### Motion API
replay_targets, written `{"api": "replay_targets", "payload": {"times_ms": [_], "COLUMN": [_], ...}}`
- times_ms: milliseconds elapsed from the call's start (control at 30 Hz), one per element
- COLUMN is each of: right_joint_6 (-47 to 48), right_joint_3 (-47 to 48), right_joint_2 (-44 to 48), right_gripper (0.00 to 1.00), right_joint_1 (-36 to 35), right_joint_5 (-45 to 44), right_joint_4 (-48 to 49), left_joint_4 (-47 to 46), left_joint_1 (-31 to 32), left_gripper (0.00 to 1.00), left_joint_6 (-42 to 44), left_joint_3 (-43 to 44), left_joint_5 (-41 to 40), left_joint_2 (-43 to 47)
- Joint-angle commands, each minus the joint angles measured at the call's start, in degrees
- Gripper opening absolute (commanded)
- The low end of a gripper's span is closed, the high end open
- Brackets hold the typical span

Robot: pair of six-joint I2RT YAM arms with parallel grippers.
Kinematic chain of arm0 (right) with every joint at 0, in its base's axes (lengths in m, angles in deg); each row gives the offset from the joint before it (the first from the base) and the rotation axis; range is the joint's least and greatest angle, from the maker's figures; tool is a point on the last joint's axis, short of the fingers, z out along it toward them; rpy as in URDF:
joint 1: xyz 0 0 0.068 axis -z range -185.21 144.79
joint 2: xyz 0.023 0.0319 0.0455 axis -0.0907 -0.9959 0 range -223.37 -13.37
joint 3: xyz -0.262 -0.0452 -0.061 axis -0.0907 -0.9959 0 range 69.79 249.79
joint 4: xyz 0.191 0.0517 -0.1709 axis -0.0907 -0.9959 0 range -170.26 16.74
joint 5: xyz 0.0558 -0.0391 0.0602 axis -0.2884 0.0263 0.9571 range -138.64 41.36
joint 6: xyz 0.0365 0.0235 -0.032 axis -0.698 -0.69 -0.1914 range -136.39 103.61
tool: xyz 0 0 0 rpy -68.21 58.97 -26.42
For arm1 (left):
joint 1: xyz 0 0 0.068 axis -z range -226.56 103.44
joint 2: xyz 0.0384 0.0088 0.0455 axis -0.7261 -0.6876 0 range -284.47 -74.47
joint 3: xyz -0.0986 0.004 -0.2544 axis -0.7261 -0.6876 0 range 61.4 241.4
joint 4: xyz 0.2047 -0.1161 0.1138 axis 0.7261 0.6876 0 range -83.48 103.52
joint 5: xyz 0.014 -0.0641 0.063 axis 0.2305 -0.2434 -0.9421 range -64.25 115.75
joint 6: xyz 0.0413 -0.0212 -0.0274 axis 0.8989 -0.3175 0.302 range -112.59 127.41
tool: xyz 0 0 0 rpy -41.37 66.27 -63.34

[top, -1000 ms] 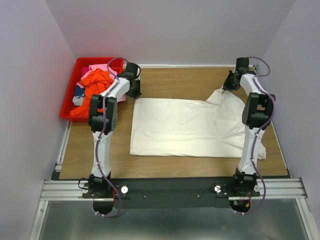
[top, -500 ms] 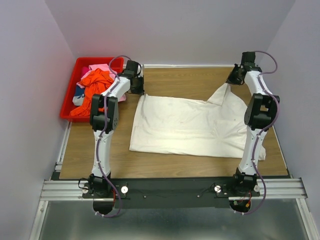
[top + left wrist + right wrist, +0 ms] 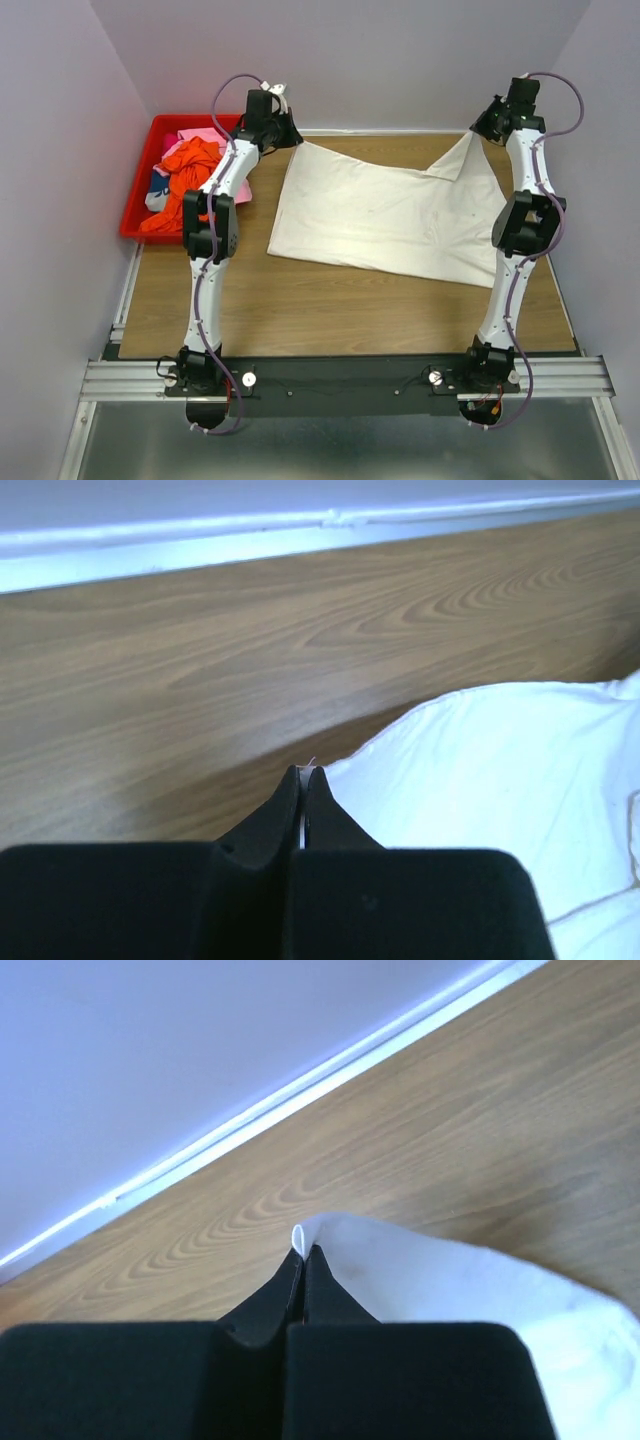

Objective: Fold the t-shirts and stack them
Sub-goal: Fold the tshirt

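1. Here, at the far edge of the desk (image 3: 330, 300), my left pincer (image 3: 291, 136) is clamped on one far corner of the white t-shirt (image 3: 390, 215). In the left wrist view its two black fingertips meet, with only a sliver of white cloth pinched between them.
2. My right pincer (image 3: 482, 127) is closed just as tightly on the shirt's other far end, by the sleeve. The right wrist view shows a small fold of white hem poking up between the tips.
3. Both pincers hang above the desk close to the back wall (image 3: 380, 60), well apart from each other. The shirt's far edge sags between them in a shallow curve.
4. The near part of the white t-shirt rests on the wood, and its near edge slants across the desk toward my right arm. From there the cloth slopes up to both grips.
5. The red bin (image 3: 135, 215) sits at the far-left corner of the desk, just beside my left arm.
6. Inside it an orange-red t-shirt (image 3: 190, 165) lies crumpled on top. A pink t-shirt (image 3: 205, 133) shows at the far side, and a dark blue-patterned t-shirt (image 3: 160, 185) peeks out by the bin's left wall.
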Motion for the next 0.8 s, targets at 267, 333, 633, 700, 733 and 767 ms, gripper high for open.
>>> {"api": "replay_targets", "payload": {"times_ms": [267, 333, 633, 700, 733, 767], "right_joint_6": [-0.4, -0.2, -2.6, -2.9, -3.0, -3.1], "right_joint_3": [-19.1, -25.9, -45.6, -49.5, -50.7, -53.2], "right_joint_2": [17.9, 21.6, 39.6, 41.6, 42.5, 44.3], "right_gripper": [0.0, 0.0, 0.0, 0.0, 0.0, 0.0], "right_joint_1": [-0.1, -0.1, -0.1, -0.1, -0.1, -0.1], "right_joint_5": [1.3, 0.7, -0.5, -0.5, -0.5, -0.4], "right_joint_4": [-0.1, -0.2, -2.7, -3.7, -3.9, -4.2], "left_joint_4": [-2.5, -1.6, 2.8, 3.0, 2.9, 2.9], "left_joint_1": [-1.0, -1.0, -1.1, -1.1, -1.1, -1.1], "left_gripper": [0.0, 0.0, 0.0, 0.0, 0.0, 0.0], "left_joint_6": [5.2, 5.5, 7.1, 7.3, 7.4, 7.4], "left_joint_3": [-13.9, -16.4, -23.4, -24.4, -25.4, -25.8], "left_joint_5": [-0.5, -2.1, -11.8, -13.0, -13.3, -13.5], "left_joint_2": [6.4, 8.1, 13.2, 14.5, 14.8, 15.8]}}
